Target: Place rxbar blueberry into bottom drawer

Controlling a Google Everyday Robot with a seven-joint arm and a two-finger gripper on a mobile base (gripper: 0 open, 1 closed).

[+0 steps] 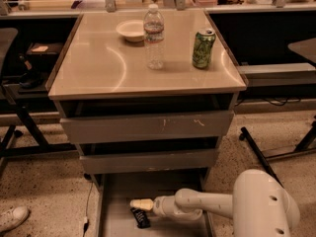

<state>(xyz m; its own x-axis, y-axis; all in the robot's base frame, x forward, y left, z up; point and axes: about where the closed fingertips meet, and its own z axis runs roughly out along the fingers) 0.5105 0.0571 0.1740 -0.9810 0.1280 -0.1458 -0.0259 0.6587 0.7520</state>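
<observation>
Showing a smooth white tubular arm (202,204), swelling into a big domed joint (264,204) at near right, narrowing leftward into a cream-tipped gripper (136,204) near centre.

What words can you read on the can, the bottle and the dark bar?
Green can: print too blurred to read.
Water bottle: label too blurred to read.
Rxbar blueberry, in the bottom drawer by the gripper: print unreadable.
</observation>
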